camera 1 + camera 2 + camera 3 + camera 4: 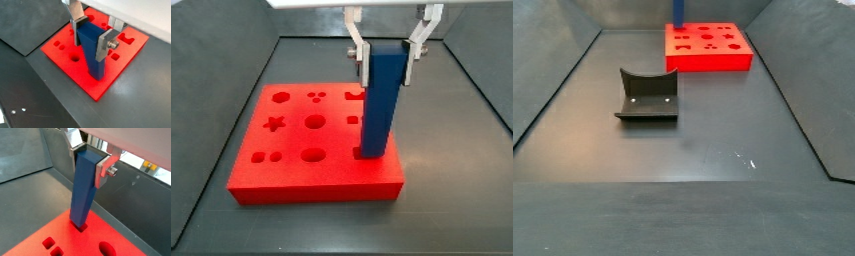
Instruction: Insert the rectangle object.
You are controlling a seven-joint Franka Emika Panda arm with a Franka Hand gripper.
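- Blue against red: the bar (382, 105) stands upright over the near right part of the red block (291, 150), its long axis vertical and in line with the pincer (386, 47) above it.
- The pincer is clamped on the bar's top end, one silver finger (105, 44) flat against each side, so the bar hangs straight below the pincer.
- The coming move turns on the bar's lower end and the rectangular hole under it. In a wrist view the foot (80, 222) sits right at a dark slot in the block; I judge it is still above the slot, a little off to its side, not seated, since nearly the whole bar shows above the block.
- A side view gives the bar's tilt, which looks close to plumb, and the other shaped holes (313, 123), all well apart from the foot.
- The far side view alone shows the fixture (647, 96) out on the dark surface (714, 150), well apart from the block (710, 48); there the bar (679, 12) is only a sliver at the frame's edge.
- What is left, as I judge it, is a small shift over the slot, then a push down.
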